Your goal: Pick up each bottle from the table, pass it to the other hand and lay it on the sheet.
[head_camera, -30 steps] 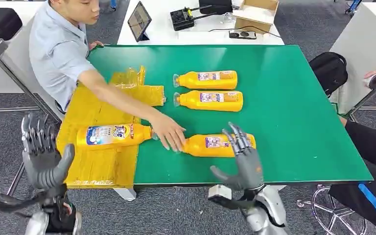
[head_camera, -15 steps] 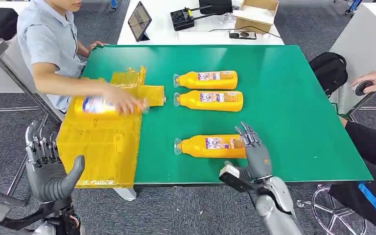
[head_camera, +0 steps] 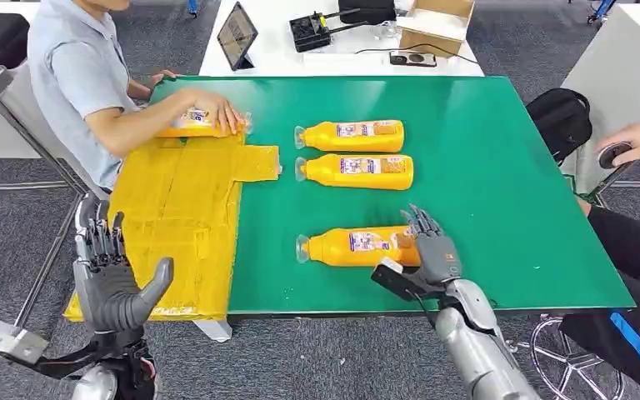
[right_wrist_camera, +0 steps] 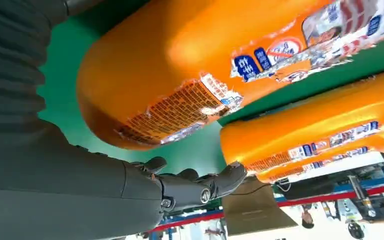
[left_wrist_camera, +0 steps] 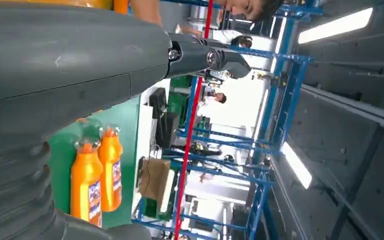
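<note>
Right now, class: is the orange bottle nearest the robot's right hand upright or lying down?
Lying down. The nearest orange bottle rests on its side on the green table, cap pointing left, beside the right hand.

bottle (right_wrist_camera: 190,75) label with blue-and-white print, too blurred to read, no other legible text

Busy workshop corner with a green table sitting in the middle

Green-topped table (head_camera: 500,167) is standing on grey carpet floor (head_camera: 317,358), white desk (head_camera: 300,58) is sitting right behind it carrying a tablet (head_camera: 237,35), a black box (head_camera: 310,32) and a cardboard box (head_camera: 435,17); a black backpack (head_camera: 560,121) is leaning beside the table, blue racking (left_wrist_camera: 260,165) and ceiling strip lights (left_wrist_camera: 332,26) are showing in the left wrist view
</note>
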You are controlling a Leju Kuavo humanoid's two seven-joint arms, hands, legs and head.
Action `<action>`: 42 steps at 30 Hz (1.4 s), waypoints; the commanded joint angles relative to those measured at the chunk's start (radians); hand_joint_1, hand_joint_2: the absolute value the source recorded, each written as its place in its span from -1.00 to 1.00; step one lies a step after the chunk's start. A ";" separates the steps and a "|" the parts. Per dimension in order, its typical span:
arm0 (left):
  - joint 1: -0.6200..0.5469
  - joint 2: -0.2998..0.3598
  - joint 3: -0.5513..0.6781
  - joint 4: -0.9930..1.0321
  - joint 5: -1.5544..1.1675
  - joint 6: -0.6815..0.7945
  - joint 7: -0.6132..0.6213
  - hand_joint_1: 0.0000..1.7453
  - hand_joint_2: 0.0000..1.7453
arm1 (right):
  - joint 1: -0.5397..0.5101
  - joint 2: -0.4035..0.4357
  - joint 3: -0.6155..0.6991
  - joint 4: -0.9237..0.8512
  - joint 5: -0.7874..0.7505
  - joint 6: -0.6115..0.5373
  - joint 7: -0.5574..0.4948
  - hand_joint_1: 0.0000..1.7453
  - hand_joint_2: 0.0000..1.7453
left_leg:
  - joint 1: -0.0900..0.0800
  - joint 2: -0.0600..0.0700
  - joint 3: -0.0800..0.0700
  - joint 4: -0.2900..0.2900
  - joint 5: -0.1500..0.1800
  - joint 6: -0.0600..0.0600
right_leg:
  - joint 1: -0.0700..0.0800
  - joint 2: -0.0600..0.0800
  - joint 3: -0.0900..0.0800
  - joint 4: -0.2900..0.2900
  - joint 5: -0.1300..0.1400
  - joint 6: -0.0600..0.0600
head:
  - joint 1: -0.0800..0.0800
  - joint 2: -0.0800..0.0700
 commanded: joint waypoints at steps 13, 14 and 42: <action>-0.034 0.034 -0.019 0.063 0.005 -0.019 0.018 -1.00 1.00 | -0.160 0.002 0.111 0.244 0.025 0.198 0.107 -0.22 1.00 | 0.000 0.003 0.003 -0.001 -0.001 0.001 | 0.000 0.001 0.002 -0.001 0.000 -0.002 | 0.000 0.000; -0.032 0.031 -0.009 0.067 0.015 -0.025 0.022 -1.00 1.00 | -0.157 -0.001 0.114 0.257 0.019 0.215 0.119 0.58 1.00 | 0.000 0.003 0.005 -0.002 -0.001 0.001 | 0.000 0.001 0.004 -0.001 0.000 -0.003 | 0.000 0.000; -0.040 0.070 -0.072 0.175 -0.068 0.044 0.139 -1.00 1.00 | 0.111 0.087 -0.110 -0.176 -0.570 0.350 -0.290 1.00 1.00 | 0.000 0.000 0.012 -0.002 -0.001 0.001 | 0.001 -0.002 0.011 -0.002 -0.001 -0.003 | 0.000 0.000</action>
